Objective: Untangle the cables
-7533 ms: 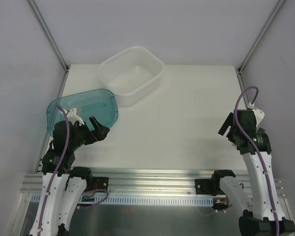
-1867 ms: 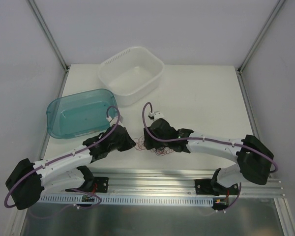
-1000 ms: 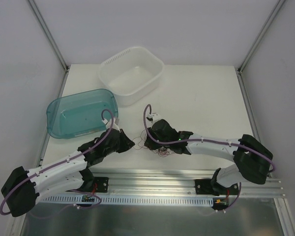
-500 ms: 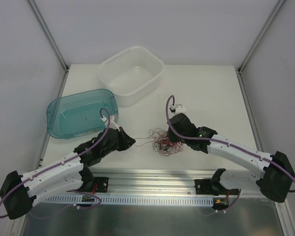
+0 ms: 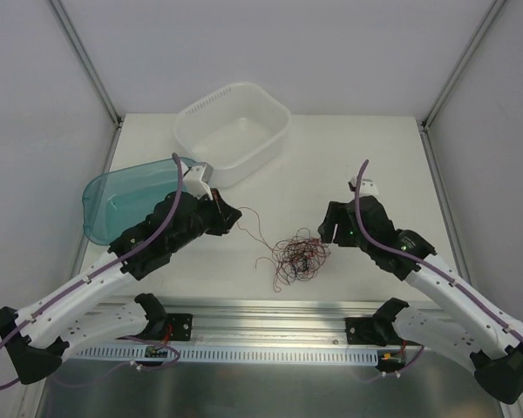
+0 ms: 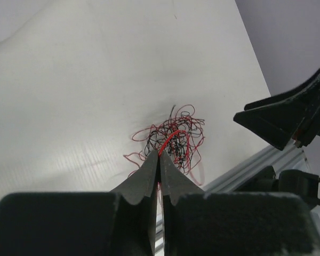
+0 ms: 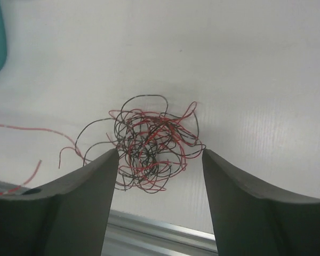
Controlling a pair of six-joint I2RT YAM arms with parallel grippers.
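Cables (image 5: pixel 298 257) lie as a red-and-black clump on the bench (image 5: pixel 357 165) near its front edge. The left end effector (image 5: pixel 229 216) is pinched shut on one red strand (image 6: pixel 168 140), held aside, likely to draw it free. The right end effector (image 5: pixel 329 233) stands wide open beside the clump, holding nothing.

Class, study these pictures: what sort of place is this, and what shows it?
Probably a robot test bench in a lab: two robot arms mounted on a metal rail at a white table, bare walls, and only practice props: tangled wires and two plastic tubs.
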